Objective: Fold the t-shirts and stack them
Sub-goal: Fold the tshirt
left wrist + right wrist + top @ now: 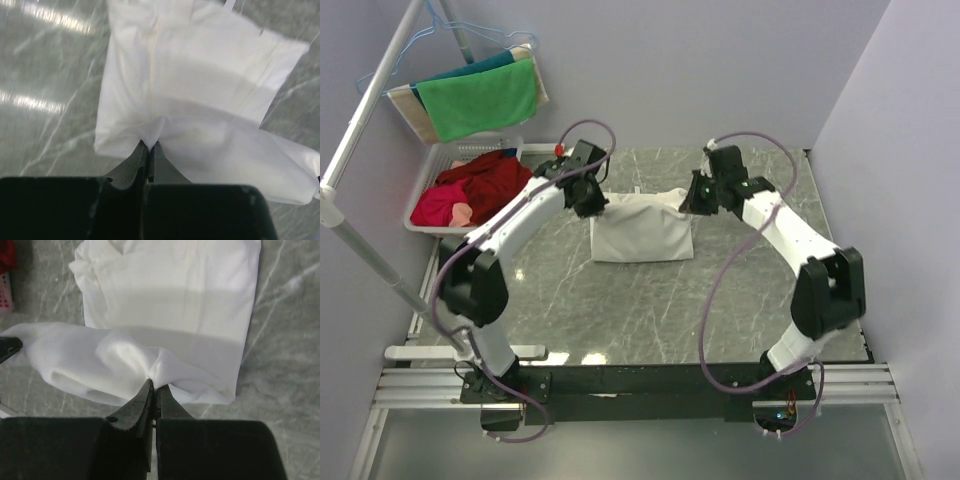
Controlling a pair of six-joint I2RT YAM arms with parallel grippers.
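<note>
A white t-shirt (642, 232) lies as a partly folded rectangle at the middle of the marble table; no print shows on it. My left gripper (592, 208) is shut on the t-shirt's far left corner, and my right gripper (688, 203) is shut on its far right corner. In the left wrist view the t-shirt (200, 75) puckers where my left gripper (150, 145) pinches its edge. In the right wrist view my right gripper (154, 384) pinches a lifted fold of the t-shirt (170, 300), which drapes between the two grippers above the flat layer.
A white basket (441, 158) with red and pink clothes (470, 188) stands at the table's far left. Above it a green cloth (478, 98) hangs on a rack with a slanted metal pole (375, 85). Marble table (650, 310) stretches toward the arm bases.
</note>
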